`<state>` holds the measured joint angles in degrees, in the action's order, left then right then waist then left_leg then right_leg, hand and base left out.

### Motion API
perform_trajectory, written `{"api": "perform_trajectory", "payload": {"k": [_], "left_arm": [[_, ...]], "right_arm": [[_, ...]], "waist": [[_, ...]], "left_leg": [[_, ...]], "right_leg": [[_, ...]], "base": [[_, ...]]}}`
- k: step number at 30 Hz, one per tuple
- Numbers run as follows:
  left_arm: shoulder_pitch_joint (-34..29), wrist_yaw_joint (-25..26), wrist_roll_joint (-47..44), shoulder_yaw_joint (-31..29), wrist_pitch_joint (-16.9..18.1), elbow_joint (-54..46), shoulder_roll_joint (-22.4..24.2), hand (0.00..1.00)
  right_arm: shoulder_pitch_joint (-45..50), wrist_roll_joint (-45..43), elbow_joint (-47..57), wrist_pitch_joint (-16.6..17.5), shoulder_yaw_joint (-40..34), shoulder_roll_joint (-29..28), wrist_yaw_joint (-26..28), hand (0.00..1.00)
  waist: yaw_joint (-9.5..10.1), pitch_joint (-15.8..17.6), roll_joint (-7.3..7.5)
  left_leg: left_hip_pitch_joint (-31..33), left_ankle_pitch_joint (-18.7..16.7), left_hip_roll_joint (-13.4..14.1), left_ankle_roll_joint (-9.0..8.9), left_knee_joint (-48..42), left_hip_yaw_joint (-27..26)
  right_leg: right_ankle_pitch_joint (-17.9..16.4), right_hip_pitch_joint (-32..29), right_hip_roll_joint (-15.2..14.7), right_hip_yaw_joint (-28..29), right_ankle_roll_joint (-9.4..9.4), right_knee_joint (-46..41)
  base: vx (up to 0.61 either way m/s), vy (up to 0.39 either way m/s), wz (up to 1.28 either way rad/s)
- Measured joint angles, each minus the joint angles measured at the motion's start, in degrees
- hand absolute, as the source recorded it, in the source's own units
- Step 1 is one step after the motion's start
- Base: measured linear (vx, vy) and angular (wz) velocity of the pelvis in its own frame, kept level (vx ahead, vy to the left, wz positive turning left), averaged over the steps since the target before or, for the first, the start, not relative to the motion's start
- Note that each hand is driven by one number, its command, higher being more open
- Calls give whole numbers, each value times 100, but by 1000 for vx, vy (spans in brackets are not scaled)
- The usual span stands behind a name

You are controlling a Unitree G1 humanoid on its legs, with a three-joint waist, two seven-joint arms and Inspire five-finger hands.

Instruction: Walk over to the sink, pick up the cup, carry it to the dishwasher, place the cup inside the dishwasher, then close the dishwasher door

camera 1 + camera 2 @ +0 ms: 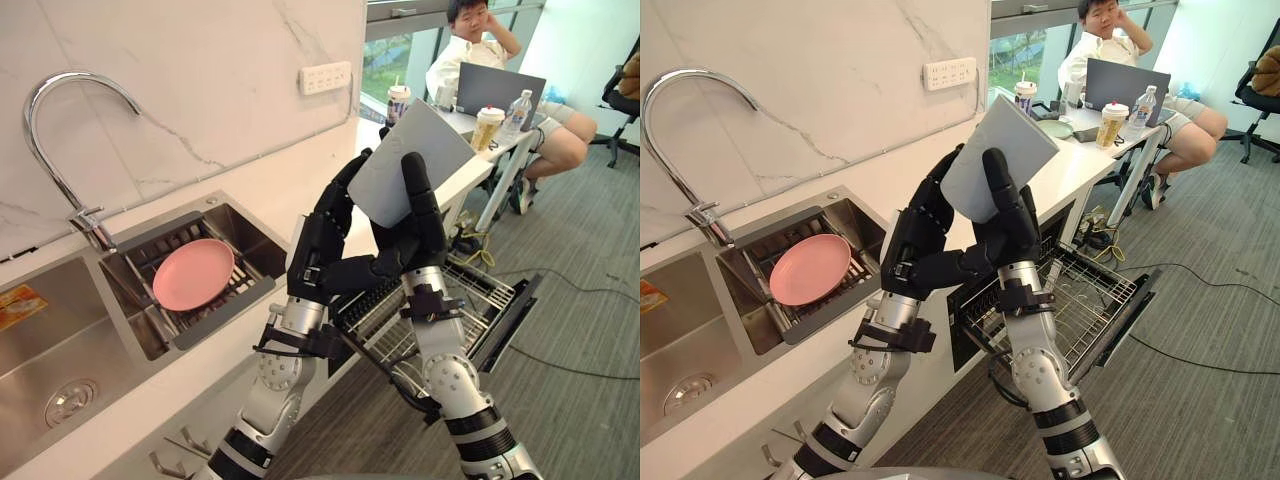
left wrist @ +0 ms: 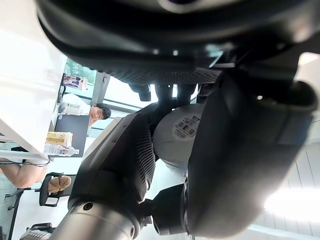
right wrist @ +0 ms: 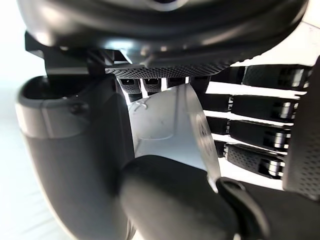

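Right hand clenched round the pale grey tapered cup, fingers up its front face. Left hand also grips it: fingers curl against the cup's left side, thumb runs underneath toward the right hand. The cup is held up in the air between both hands, above the counter edge. Its long axis is tilted, with the narrow stickered base down toward the palms and the wide mouth up and away to the right.

Directly below the wrists is the pulled-out silver wire dishwasher rack over the lowered dark dishwasher door. To the left, the steel sink holds a round pink plate lying in a dark drainer tray, with a curved chrome tap behind.

Beyond the cup, a seated person at a white desk with a grey laptop, a clear water bottle and a lidded drink cup.
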<state>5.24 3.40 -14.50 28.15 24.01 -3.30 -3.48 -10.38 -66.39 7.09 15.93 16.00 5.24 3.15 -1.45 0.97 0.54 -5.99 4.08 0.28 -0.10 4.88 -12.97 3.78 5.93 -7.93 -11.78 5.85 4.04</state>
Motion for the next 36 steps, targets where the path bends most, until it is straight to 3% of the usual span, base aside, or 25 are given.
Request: {"api": "perform_trajectory", "payload": {"k": [13, 16, 19, 22, 27, 31, 34, 36], "left_arm": [[-134, -624, 111, 82, -466, 180, -63, 100], [-938, -860, 130, 137, -610, 627, -243, 100], [-1680, -858, 281, 27, -948, 1270, -533, 100], [-1799, -871, 280, -143, -947, 1211, -542, 100], [-1661, -1014, 345, -196, -775, 663, -376, 100], [-1610, -1216, 361, -135, -819, 548, -228, 100], [-1581, -1356, -217, -58, -1294, 729, -217, 100], [-1485, -1478, -634, -48, -1847, 1379, -213, 100]], "right_arm": [[495, 338, -3, 390, -363, -387, -555, 0], [846, 88, -22, 825, -1448, -808, -546, 0], [1298, -713, -494, 1427, -2745, -834, -78, 0], [1655, -1419, -919, 1557, -3320, -871, 399, 0], [1772, -1764, -987, 1654, -3471, -882, 1016, 0], [1729, -922, -984, 1604, -3467, -881, 819, 0], [1730, 150, -1053, 1284, -3546, -748, 334, 0], [1718, 682, -1260, 955, -3605, -501, 47, 0]], "waist": [[-107, 2, -2], [-122, 6, -2], [-208, 17, 0], [-277, 26, -6], [-348, 44, 7], [-326, 47, 17], [-326, 58, 34], [-298, 65, 46]], "left_leg": [[147, 22, -16, 11, 1, 102], [175, 21, -35, 13, 2, 120], [208, 20, -67, 14, 4, 132], [211, 21, -73, 14, 6, 144], [223, 5, -70, -5, 32, 169], [225, 10, -70, -6, 31, 177], [232, 12, -67, -3, 30, 185], [240, 26, -67, 18, 30, 204]], "right_leg": [[-8, -92, -17, -80, 15, 1], [-21, -110, -44, -102, 32, 1], [-30, -118, -78, -130, 45, -1], [-32, -116, -103, -145, 46, -15], [-61, -117, -107, -188, 67, -30], [-68, -122, -110, -214, 76, -29], [-44, -118, -113, -224, 42, -27], [-43, -102, -113, -244, 42, -26]], "base": [[0, -3, 4], [3, 0, 5], [-3, 7, 4], [-3, 2, 1], [-54, 4, 4], [-27, 1, 3], [0, 0, 0], [19, -7, 4]]}}
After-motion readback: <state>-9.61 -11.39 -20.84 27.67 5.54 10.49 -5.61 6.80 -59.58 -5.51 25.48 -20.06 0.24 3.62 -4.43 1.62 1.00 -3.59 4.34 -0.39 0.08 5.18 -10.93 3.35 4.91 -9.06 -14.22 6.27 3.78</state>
